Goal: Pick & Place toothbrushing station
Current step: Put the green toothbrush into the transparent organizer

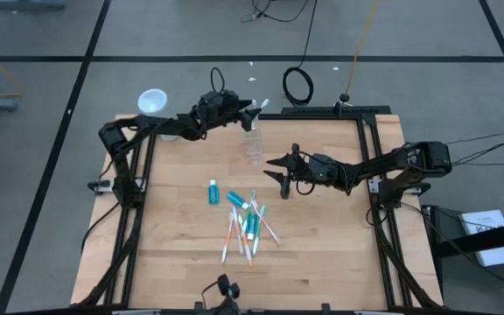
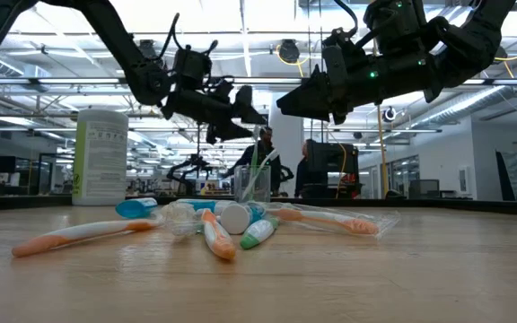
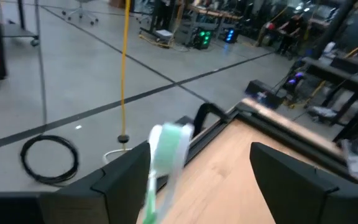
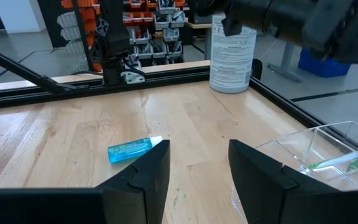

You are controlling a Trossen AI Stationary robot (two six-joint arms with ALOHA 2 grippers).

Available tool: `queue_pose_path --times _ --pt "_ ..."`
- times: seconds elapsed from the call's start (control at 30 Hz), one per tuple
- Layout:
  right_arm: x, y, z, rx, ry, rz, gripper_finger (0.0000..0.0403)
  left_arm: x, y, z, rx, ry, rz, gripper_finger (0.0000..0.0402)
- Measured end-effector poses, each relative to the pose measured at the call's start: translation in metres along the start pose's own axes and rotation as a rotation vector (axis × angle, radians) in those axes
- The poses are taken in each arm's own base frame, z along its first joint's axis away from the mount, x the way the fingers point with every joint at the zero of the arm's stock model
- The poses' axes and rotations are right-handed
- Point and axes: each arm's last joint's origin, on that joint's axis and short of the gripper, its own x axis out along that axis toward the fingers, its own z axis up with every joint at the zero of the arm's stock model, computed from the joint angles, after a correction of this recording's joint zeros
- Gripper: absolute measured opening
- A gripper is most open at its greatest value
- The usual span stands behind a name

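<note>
A clear plastic cup [image 1: 252, 149] stands on the table near its far edge, with a white and green toothbrush [image 4: 347, 160] leaning inside it. My left gripper [image 1: 254, 112] hovers open above the far edge, just beyond the cup. The white and green toothbrush [image 3: 165, 155] shows beside one of its fingers. My right gripper [image 1: 276, 171] hovers open and empty to the right of the cup. Several toothbrushes and blue tubes [image 1: 245, 226] lie in a pile at the table's middle. One blue tube [image 1: 213, 192] lies apart on its left. My left gripper has the toothbrush's head end [image 3: 166, 144] against the inner side of one finger [image 3: 126, 180], with the other finger well apart from it. The brush is blurred, and I cannot tell whether the finger touches it.
A white canister with green print [image 1: 153, 103] stands at the far left corner. A black frame rail [image 1: 370, 157] runs along the table's edges. Bare wood lies left and right of the pile. People stand in the room behind [image 2: 267, 152].
</note>
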Motion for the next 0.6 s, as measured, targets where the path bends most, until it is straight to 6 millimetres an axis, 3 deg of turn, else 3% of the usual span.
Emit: queue_pose_path --times 0.3,0.6 --pt "0.0 0.0 0.0 0.0 0.0 0.0 0.0155 -0.002 -0.02 0.007 -0.041 -0.026 -0.076 0.0285" --pt "0.0 0.0 0.001 0.001 -0.008 0.001 0.0155 -0.002 -0.024 0.008 -0.099 -0.039 -0.118 0.0285"
